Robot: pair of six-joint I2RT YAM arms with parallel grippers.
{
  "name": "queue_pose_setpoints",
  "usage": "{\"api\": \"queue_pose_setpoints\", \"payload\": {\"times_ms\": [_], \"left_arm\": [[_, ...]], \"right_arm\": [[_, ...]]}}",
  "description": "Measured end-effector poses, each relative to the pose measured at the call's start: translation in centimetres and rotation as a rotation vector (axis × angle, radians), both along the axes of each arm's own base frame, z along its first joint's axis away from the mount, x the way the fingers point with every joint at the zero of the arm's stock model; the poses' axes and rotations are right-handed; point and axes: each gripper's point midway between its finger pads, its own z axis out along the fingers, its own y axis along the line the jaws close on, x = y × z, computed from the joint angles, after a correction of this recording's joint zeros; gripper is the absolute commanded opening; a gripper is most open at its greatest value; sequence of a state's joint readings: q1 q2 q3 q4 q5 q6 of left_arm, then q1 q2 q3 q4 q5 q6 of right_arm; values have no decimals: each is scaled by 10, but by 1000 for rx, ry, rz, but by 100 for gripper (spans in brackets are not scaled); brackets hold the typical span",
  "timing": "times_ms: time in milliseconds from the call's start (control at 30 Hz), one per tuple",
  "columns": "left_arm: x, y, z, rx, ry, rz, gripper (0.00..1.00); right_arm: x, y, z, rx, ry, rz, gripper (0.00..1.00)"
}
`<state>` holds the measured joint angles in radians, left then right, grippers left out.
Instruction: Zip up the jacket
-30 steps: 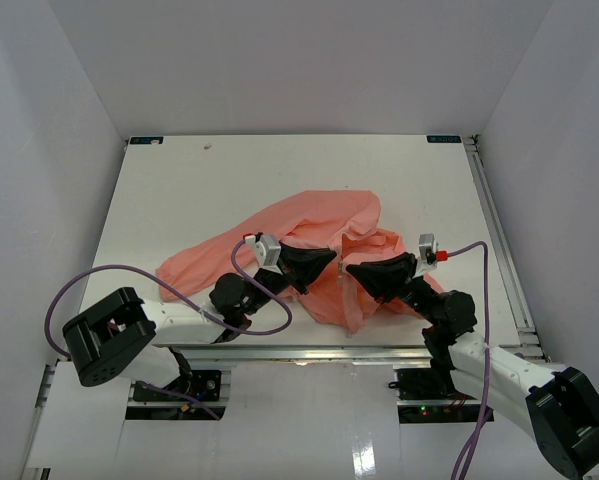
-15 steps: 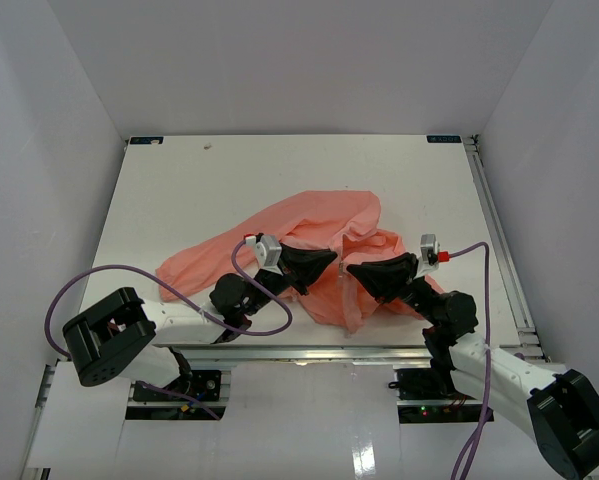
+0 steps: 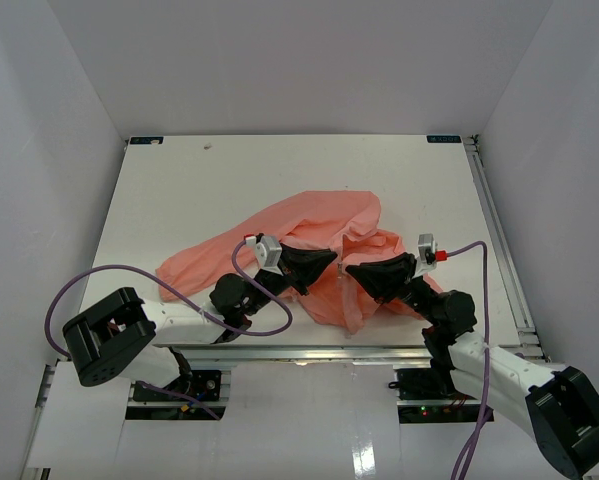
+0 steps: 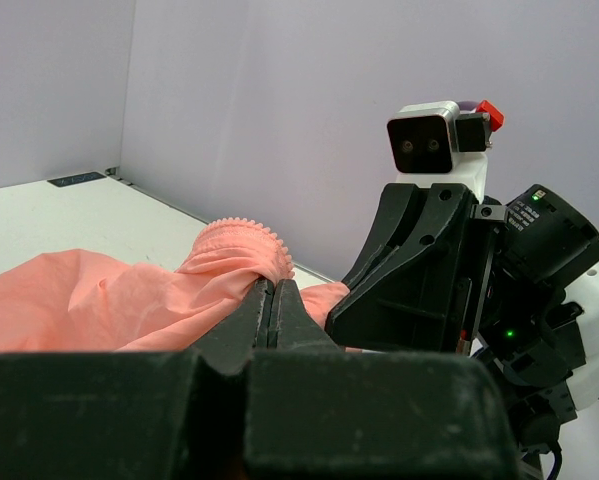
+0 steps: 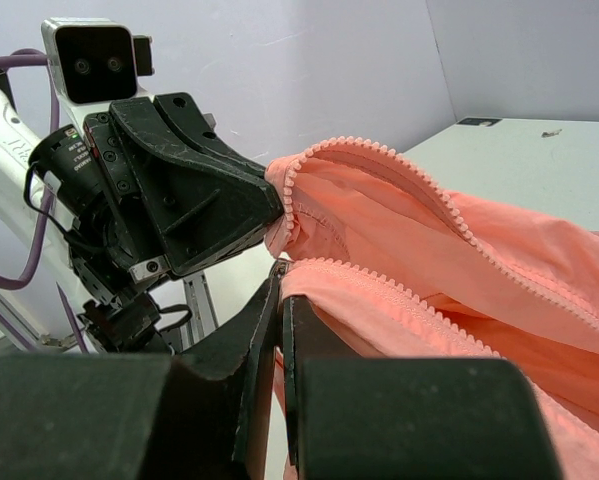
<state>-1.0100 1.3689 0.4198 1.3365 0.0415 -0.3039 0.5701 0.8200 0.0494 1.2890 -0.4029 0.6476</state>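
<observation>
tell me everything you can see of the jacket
The jacket is salmon-pink, thin and soft-looking. It lies crumpled and unzipped on the white table, towards its near edge. Its two open edges, lined with pink zipper teeth, stand apart. The left gripper pinches one toothed edge and the right gripper pinches the other.

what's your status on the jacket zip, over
Left claw shut on jacket zipper edge. Right claw shut on the facing edge. Teeth unjoined, nothing blocking.
</observation>
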Motion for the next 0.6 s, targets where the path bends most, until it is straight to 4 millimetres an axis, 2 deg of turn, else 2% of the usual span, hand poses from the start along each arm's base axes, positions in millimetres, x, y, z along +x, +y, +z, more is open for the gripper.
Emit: {"api": "queue_pose_setpoints", "payload": {"times_ms": [600], "left_arm": [[0,0,0,6,-9,5,0]], "right_arm": [[-2,0,2,5,-9,2,8]]}}
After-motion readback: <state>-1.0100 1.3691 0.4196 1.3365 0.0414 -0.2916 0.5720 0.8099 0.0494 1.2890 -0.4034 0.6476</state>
